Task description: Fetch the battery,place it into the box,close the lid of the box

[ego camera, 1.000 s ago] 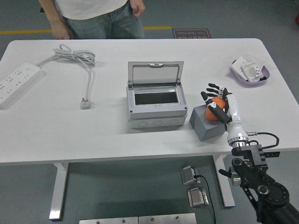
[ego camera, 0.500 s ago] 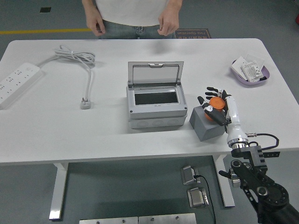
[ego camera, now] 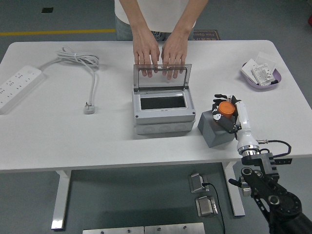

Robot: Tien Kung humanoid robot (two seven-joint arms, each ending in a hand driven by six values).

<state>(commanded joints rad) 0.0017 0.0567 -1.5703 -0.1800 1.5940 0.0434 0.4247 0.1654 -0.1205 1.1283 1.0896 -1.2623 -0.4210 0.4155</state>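
Observation:
The orange battery (ego camera: 225,108) stands on a dark grey block (ego camera: 215,128) to the right of the box. My right hand (ego camera: 223,111) is curled around the battery, fingers on its sides. The grey box (ego camera: 161,113) sits mid-table with its clear lid (ego camera: 162,77) raised upright at the back. A person at the far side has both hands (ego camera: 158,53) behind the lid. My left arm is out of view.
A white power strip (ego camera: 17,87) and its coiled cable (ego camera: 80,61) with plug (ego camera: 89,108) lie at the left. A purple tray (ego camera: 262,74) with white parts sits at the back right.
The person has stepped to the middle and put both hands behind the raised lid. My right hand has closed tighter around the battery on the block.

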